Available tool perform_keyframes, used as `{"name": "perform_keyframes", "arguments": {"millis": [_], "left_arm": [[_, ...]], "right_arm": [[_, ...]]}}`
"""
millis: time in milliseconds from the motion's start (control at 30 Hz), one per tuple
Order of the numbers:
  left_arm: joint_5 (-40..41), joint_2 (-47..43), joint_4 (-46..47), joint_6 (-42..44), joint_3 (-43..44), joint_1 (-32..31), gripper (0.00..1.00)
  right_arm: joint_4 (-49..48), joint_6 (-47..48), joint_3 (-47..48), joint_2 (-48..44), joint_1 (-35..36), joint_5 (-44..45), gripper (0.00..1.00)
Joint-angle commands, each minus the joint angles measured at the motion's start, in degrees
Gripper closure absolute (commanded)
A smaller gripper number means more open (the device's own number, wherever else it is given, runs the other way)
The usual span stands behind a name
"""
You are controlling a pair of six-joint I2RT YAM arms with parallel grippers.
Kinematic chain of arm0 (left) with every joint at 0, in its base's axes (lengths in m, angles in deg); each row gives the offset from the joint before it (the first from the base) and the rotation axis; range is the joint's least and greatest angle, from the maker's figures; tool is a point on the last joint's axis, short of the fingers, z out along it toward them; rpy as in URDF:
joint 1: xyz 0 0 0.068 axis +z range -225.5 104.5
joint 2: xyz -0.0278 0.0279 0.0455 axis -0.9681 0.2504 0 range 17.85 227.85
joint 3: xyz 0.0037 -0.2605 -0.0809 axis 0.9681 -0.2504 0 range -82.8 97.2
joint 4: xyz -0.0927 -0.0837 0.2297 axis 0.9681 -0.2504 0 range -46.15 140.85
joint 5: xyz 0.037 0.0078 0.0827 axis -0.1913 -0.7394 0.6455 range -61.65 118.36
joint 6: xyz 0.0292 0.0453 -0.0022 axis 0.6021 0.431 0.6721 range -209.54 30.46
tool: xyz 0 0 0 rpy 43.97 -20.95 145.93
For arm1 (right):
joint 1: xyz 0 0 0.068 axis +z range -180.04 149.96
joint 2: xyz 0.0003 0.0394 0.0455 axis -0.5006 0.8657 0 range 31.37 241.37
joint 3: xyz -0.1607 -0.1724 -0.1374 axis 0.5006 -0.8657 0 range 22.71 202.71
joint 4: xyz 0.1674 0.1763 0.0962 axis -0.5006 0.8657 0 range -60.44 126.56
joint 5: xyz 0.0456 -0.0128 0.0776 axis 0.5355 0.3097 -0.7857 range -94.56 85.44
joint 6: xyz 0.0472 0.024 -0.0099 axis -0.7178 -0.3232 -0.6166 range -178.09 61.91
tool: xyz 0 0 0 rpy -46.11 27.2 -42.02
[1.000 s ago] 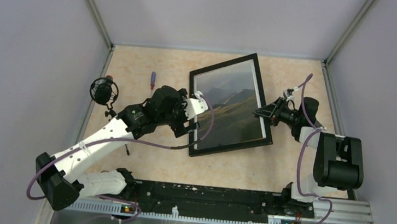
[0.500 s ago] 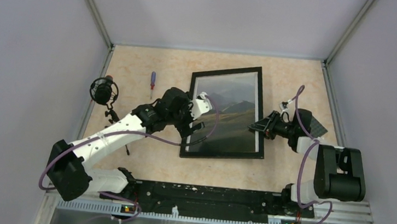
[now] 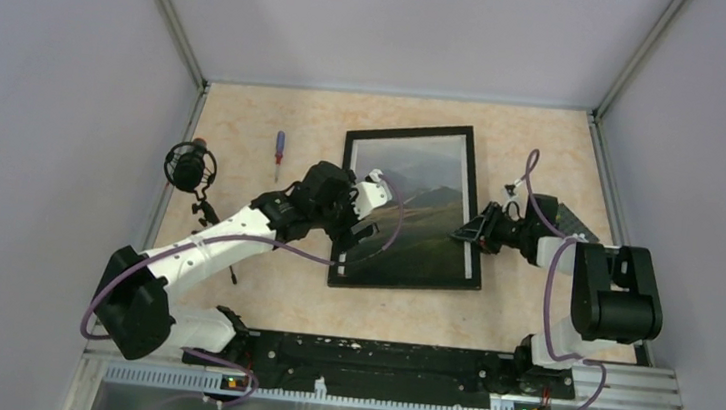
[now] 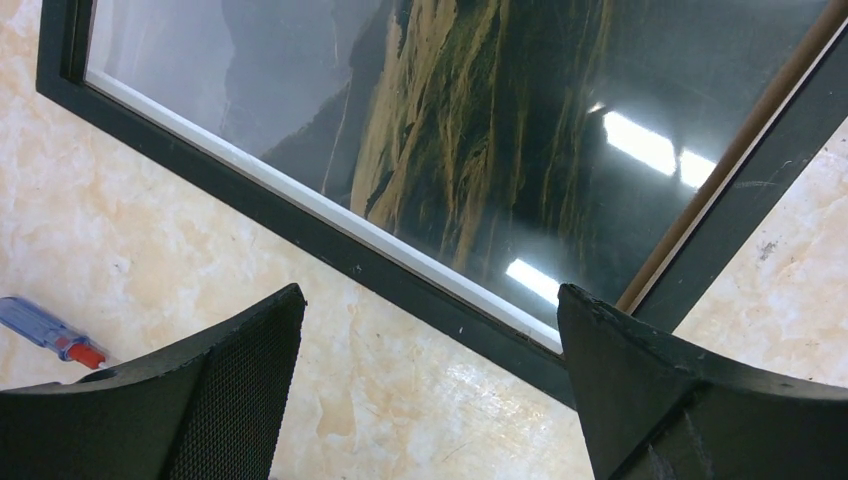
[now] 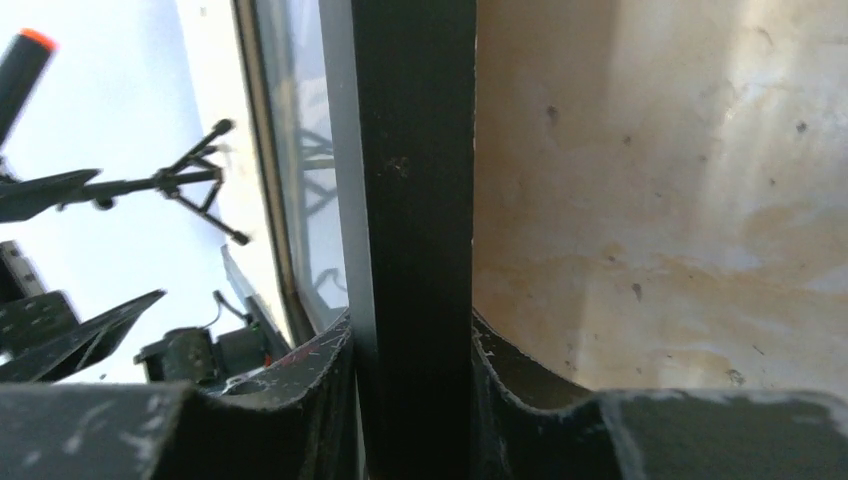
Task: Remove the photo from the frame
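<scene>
On worktop (image 3: 246,123): frame (image 3: 401,285) face up, centre-right, with photo (image 3: 427,231) inside under glass – grey mtns, green-brown slope, white margin.

R gripper (image 5: 410,340): jaws closed narrow on frame's right border, about mid-length. R wrist view shows the black border pinched betw. both fingers, bare worktop beside it. Can't tell if that edge is raised off the worktop.

L gripper (image 4: 428,300): jaws fully apart, holding nothing, hovering over frame's left border. L wrist view shows lamp glare on glass.

Screwdriver (image 3: 279,145), blue handle, lies left of frame, apart from it. Top view also shows round black unit (image 3: 189,165) on stand near worktop's left edge.
</scene>
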Motion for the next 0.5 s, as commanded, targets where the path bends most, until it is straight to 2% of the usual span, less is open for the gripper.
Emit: {"name": "perform_keyframes", "arguments": {"millis": [0, 200, 367, 467], "left_arm": [[-1.3, 0.5, 3.2, -0.4, -0.4, 0.3, 0.01], [-1.2, 1.5, 3.0, 0.3, -0.5, 0.4, 0.01], [-2.2, 2.8, 1.7, 2.7, -0.3, 0.4, 0.01], [-4.0, 4.3, -0.2, 6.5, -0.1, 0.3, 0.01]], "right_arm": [[5.7, 2.6, 0.5, 1.0, 3.3, 7.4, 0.65], [12.0, 8.0, 3.8, 2.7, 3.3, 13.6, 0.52], [16.3, 9.6, 5.8, -0.1, 3.3, 15.6, 0.31], [19.0, 10.7, 6.8, -4.0, 3.2, 17.5, 0.23]]}}
